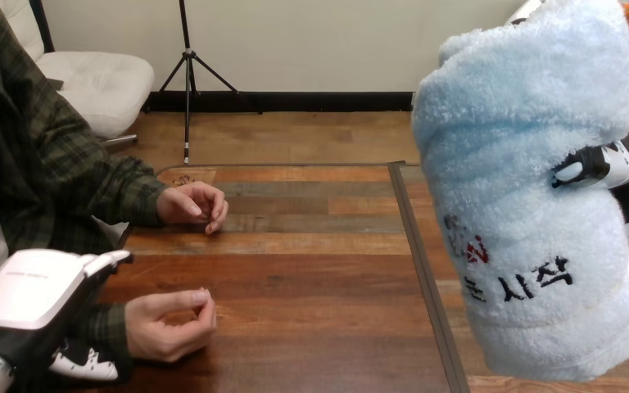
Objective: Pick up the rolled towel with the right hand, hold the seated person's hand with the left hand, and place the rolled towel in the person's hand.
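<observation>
The robot's right hand (599,165) is up off the table at the right, and the light-blue rolled towel (532,213) stands nearly upright in it. A black-and-white finger (577,170) is curled across the front of the roll and presses into the pile, so the hand is clamped on it. The towel hangs clear of the wooden table (319,278), above its right part. At the left, the person's two hands rest on the tabletop, both loosely curled. The person's near hand (168,326) lies just beside the robot's left hand (29,301), whose white back sits over that forearm by the wrist. Whether it has a grip there I cannot tell. The person's far hand (192,205) lies further up the table, apart from both robot hands and well apart from the towel.
</observation>
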Robot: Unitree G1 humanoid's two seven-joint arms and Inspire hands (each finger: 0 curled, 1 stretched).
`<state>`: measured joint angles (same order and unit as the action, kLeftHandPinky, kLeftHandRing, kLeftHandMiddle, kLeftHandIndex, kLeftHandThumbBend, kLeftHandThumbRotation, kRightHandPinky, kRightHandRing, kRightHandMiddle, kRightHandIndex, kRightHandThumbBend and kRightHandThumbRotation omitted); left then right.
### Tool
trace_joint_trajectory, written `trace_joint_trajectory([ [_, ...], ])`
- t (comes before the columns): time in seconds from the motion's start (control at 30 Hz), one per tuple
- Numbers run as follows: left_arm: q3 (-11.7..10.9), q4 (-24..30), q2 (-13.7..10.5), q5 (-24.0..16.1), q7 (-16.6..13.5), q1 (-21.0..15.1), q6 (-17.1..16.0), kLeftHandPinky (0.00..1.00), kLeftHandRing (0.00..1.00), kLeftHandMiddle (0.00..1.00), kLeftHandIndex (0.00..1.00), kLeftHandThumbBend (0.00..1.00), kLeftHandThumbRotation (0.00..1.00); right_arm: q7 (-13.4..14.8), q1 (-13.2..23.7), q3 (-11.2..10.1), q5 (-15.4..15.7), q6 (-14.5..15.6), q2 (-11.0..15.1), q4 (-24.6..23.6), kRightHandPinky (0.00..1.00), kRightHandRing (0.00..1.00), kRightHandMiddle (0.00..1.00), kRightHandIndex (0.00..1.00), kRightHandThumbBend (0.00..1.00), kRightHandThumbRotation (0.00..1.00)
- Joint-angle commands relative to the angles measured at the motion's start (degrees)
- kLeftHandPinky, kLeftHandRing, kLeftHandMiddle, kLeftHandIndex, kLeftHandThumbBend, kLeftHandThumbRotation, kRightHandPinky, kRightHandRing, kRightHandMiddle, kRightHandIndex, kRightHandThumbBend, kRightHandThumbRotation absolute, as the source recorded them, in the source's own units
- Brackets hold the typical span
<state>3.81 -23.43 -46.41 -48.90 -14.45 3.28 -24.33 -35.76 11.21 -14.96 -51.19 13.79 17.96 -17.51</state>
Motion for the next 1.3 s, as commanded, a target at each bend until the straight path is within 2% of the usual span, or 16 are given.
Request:
trace_joint_trajectory([
  [0.0,1.24,1.67,-0.12,-0.79,0.16,-0.72,2.86,0.79,0.84,0.85,0.88,1.00,0.32,0.54,3.03,-1.72,-1.47,0.29,1.02,-1.52,0.07,0.13,0.19,0.16,0.82,0.00],
  [0.2,2.76,0.16,0.96,-1.46,-0.08,-1.39,5.14,0.79,0.84,0.86,0.88,1.00,0.33,0.89,3.01,-2.02,-1.78,0.96,1.39,-1.75,0.07,0.13,0.19,0.17,0.82,0.00],
  [0.53,5.97,-4.93,3.06,-2.82,-3.74,-3.83,7.91,0.79,0.83,0.84,0.87,1.00,0.31,0.86,3.14,-2.45,-1.70,0.92,1.64,-1.93,0.07,0.13,0.20,0.17,0.82,0.00],
  [0.7,7.48,-8.12,3.81,-2.77,-4.86,-5.24,8.63,0.80,0.83,0.84,0.87,1.00,0.30,0.80,3.13,-2.57,-1.16,0.37,1.72,-2.04,0.07,0.13,0.20,0.17,0.83,0.00],
  [0.9,9.73,-11.61,4.42,-3.23,-6.52,-7.01,9.53,0.80,0.83,0.84,0.87,1.00,0.30,0.84,2.99,-3.03,-2.28,1.51,2.37,-2.44,0.07,0.13,0.20,0.17,0.83,0.00],
  [1.27,11.55,-15.56,5.86,-1.92,-9.62,-8.67,9.48,0.79,0.80,0.81,0.83,1.00,0.24,-0.19,2.95,-3.72,-2.17,0.63,2.84,-2.54,0.08,0.14,0.20,0.17,0.81,0.00],
])
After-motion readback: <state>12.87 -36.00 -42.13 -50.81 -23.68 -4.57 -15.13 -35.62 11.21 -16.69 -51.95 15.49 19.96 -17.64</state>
